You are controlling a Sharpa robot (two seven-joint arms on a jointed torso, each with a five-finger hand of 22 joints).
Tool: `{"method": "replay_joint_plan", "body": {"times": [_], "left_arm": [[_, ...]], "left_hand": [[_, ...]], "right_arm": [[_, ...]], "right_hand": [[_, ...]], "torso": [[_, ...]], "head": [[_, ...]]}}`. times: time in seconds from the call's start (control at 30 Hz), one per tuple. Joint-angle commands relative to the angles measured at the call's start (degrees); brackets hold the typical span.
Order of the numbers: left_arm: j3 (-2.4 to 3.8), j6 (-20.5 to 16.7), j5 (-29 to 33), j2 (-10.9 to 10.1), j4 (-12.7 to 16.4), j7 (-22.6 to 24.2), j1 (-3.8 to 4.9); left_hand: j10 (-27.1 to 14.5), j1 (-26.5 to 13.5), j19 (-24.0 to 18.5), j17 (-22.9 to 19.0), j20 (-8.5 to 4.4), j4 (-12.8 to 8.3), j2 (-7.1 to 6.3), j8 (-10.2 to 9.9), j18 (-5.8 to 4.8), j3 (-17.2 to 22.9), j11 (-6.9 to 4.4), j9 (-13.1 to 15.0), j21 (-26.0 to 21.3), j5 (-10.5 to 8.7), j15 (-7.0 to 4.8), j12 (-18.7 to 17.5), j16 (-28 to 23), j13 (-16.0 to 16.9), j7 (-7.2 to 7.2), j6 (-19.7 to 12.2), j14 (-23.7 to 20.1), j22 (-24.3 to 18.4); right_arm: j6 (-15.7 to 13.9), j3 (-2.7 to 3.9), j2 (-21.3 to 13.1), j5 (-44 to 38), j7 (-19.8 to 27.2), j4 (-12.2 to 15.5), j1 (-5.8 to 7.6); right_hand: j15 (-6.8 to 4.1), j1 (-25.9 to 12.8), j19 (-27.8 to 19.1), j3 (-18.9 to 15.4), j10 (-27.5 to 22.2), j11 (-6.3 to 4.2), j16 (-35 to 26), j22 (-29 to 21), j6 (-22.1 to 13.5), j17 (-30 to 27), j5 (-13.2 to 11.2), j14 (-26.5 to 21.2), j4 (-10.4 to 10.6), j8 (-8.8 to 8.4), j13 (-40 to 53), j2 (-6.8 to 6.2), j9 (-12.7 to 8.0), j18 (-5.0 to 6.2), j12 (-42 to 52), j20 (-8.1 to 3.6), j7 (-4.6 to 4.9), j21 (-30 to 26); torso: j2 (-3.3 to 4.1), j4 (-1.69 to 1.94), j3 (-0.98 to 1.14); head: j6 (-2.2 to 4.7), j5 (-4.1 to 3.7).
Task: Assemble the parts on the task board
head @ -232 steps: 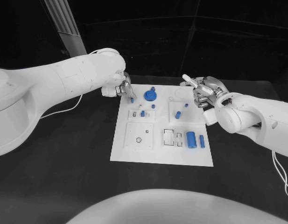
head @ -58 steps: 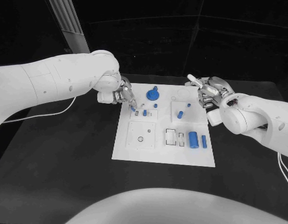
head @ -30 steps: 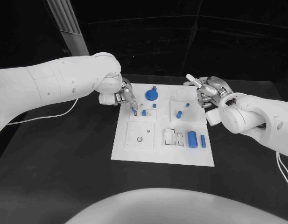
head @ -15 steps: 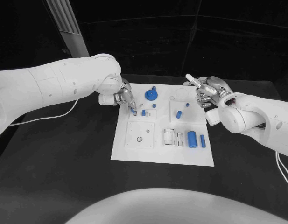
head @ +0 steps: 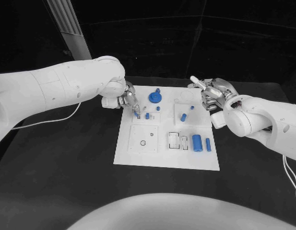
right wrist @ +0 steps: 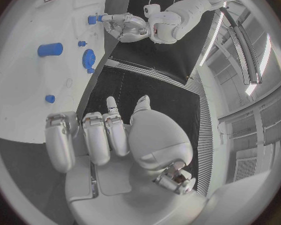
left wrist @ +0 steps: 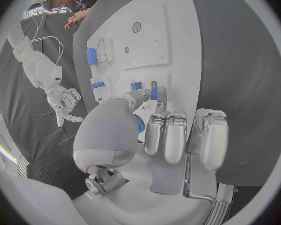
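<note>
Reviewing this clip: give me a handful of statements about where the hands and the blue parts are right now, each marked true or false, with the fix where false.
1. The left hand reaches over the task board, its fingers at a small blue part. True.
2. The right hand grips the blue gear-shaped part. False: that part sits on the board, and the right hand holds nothing.
3. Two blue cylinders lie side by side near the board's right edge. True.
4. The right hand rests flat on the middle of the board. False: it is at the board's far right corner.
</note>
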Motion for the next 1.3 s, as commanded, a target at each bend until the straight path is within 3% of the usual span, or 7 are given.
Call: {"method": "replay_joint_plan", "body": {"times": [0.03, 1.3], "left_arm": [[0.01, 0.8, -0.6, 0.1, -0.1, 0.8, 0.01], [0.01, 2.5, -0.4, 0.7, -0.5, 1.2, -0.22]], "left_hand": [[6.0, 0.0, 5.8, 15.1, -0.37, -0.2, 0.43, 0.1, -0.37, 0.0, -0.23, 0.1, 0.2, 0.29, -0.32, 0.1, 0.2, 15.1, -2.0, 2.3, 6.0, 15.1], [6.0, 0.0, 5.8, 15.1, -0.36, -0.1, 0.64, -0.1, -0.37, 0.0, -0.18, 0.1, 0.2, 0.17, -0.29, 0.1, 0.2, 15.1, -1.93, 2.3, 6.0, 15.1]], "right_arm": [[-0.2, 0.03, 0.0, -0.1, 0.4, 0.1, 0.1], [-0.2, 0.03, -0.1, -0.1, 0.3, 0.3, 0.1]], "right_hand": [[-0.25, 0.6, 5.9, 0.3, 6.0, -0.2, 0.1, 15.1, 0.1, 15.1, 0.3, 6.2, 0.1, 0.18, 15.1, 0.03, -0.1, -0.41, 0.1, -0.29, 2.5, 0.2], [-0.26, 0.6, 5.9, 0.3, 6.0, -0.2, 0.1, 15.1, 0.1, 15.1, 0.3, 6.2, 0.1, 0.2, 15.1, 0.03, -0.1, -0.41, 0.1, -0.29, 2.49, 0.2]], "torso": [[0.0, -0.02, 0.01], [0.0, 0.02, -0.01]], "head": [[-0.01, 0.01], [-0.01, -0.36]]}}
